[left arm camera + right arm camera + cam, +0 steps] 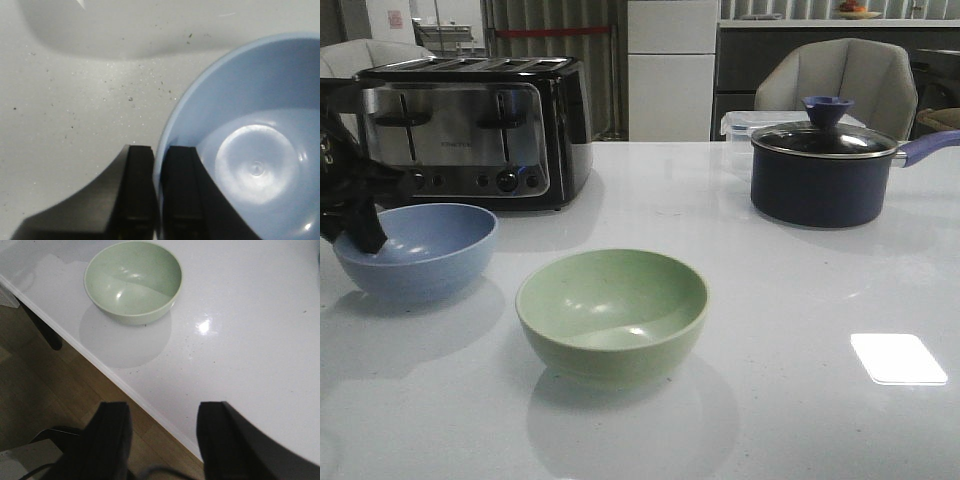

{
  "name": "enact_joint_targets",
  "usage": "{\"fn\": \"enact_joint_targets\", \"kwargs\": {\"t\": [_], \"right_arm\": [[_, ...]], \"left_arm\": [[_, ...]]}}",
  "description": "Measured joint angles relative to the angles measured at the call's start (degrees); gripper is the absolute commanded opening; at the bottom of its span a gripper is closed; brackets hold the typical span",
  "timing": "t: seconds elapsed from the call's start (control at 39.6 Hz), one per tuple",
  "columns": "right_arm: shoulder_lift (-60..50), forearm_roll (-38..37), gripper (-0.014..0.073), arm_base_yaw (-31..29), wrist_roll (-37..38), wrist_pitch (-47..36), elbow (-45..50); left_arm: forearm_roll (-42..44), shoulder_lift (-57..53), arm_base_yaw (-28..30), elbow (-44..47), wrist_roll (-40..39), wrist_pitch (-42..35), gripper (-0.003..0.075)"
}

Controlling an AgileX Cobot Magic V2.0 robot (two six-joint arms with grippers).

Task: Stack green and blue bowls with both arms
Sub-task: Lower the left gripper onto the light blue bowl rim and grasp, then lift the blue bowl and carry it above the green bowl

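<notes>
Green bowl point(612, 315) sits upright at counter point(800, 300) centre, nearest the front. Blue bowl point(416, 250) beside it, leftward (toaster point(470, 130) behind). Left gripper point(156, 192) pinches blue bowl's rim, one finger inside. Right gripper point(162, 440) wide apart, holding nothing, over counter edge.

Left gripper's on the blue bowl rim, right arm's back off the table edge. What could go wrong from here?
1. The left gripper pinches only the thin rim of the blue bowl, one finger inside and one outside; the bowl may tilt or slip on the lift.
2. The green bowl sits loose on the glossy table; an off-centre drop could shove it.
3. The right gripper hangs open over the table edge, far from the green bowl.
</notes>
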Motion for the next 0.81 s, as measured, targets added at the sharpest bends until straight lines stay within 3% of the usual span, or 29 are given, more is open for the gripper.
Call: {"fn": "enact_joint_targets", "kwargs": {"t": [0.48, 0.81], "right_arm": [[-0.1, 0.0, 0.0427, 0.0, 0.0, 0.0, 0.0], [-0.1, 0.0, 0.0427, 0.0, 0.0, 0.0, 0.0]], "left_arm": [[-1.4, -6.7, -0.8, -5.8, 1.1, 9.4, 0.0094], [-3.5, -15.7, -9.9, -6.9, 3.8, 15.0, 0.0094]]}}
